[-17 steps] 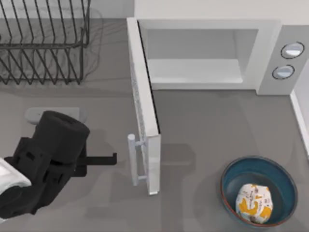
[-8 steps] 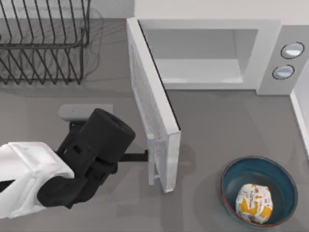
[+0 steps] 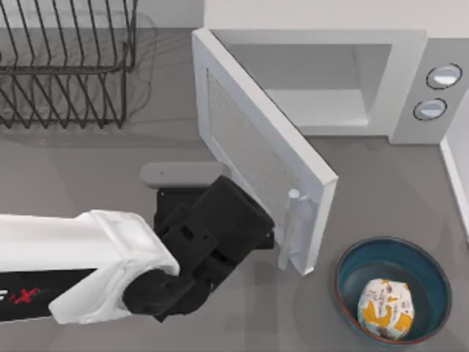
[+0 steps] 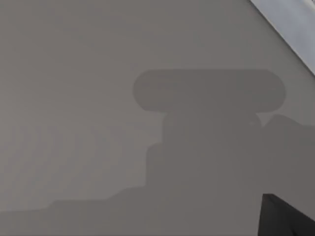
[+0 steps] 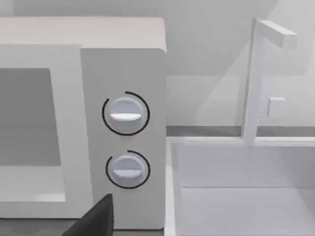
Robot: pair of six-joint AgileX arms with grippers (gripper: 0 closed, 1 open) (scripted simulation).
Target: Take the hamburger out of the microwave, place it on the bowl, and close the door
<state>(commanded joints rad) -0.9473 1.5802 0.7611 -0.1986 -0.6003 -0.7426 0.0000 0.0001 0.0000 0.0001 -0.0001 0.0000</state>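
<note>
- Since the earlier frames the door has swung from nearly square to the microwave front to a slanting, partly closed angle, and my left arm has pushed in from the table's left to sit right behind it.
- Nearest in the top view, my left gripper sits at the outer face of the door, just beside the pale bar handle; the black wrist covers the fingers, so I cannot tell whether they are wide or narrow.
- At the near right of the table the hamburger rests inside the bowl, well apart from the door's free edge.
- From the left wrist view, grey tabletop with the arm's shadow shows, plus a pale strip of the door at one corner.
- Farther back, the microwave stands with its cavity open and two round knobs on the right panel.
- At the far left stands a black wire rack.
- My right gripper looks at the microwave's knob panel from the right wrist view, beside a white sink with a tall tap; its finger state cannot be told.
</note>
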